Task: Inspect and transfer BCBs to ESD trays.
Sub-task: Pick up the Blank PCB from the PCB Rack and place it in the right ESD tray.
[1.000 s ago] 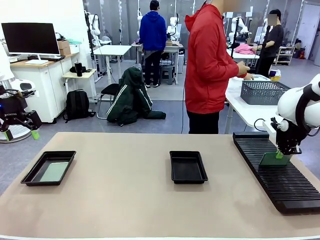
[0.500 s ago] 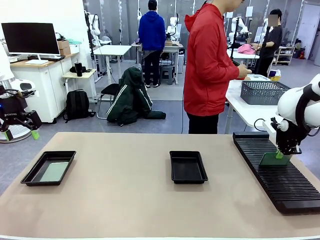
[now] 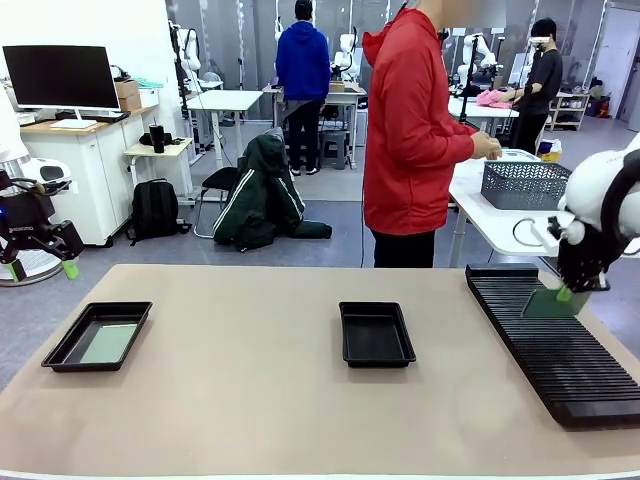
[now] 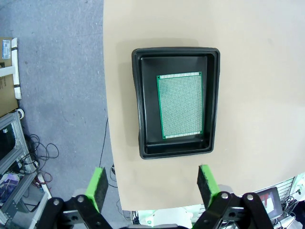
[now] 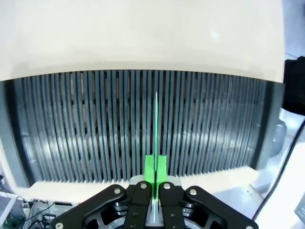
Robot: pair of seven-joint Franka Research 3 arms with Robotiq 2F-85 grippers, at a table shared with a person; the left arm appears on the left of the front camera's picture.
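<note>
Right tool (image 3: 566,293): pads pressed together on the edge of one BCB (image 3: 552,303), board held on edge. Against the frame one second earlier, tool and board sit higher, the board now clear above the slotted rack (image 3: 560,360) rather than down among its slots; the right wrist view has the board (image 5: 156,133) edge-on, over the ribs of the rack (image 5: 95,124).

Left tool (image 3: 40,262): fingers spread, holding nothing, off the counter's left end; unchanged from a second ago. Its wrist view looks down between its pads (image 4: 99,187) onto the left ESD tray (image 4: 143,105).

Left ESD tray (image 3: 70,358), counter (image 3: 250,400) left: one BCB (image 3: 108,343) lying flat on its floor, also seen at (image 4: 180,105). Unmoved.

Centre ESD tray (image 3: 352,355): mid-counter, unmoved.

Person in red top (image 3: 410,130): far side.
</note>
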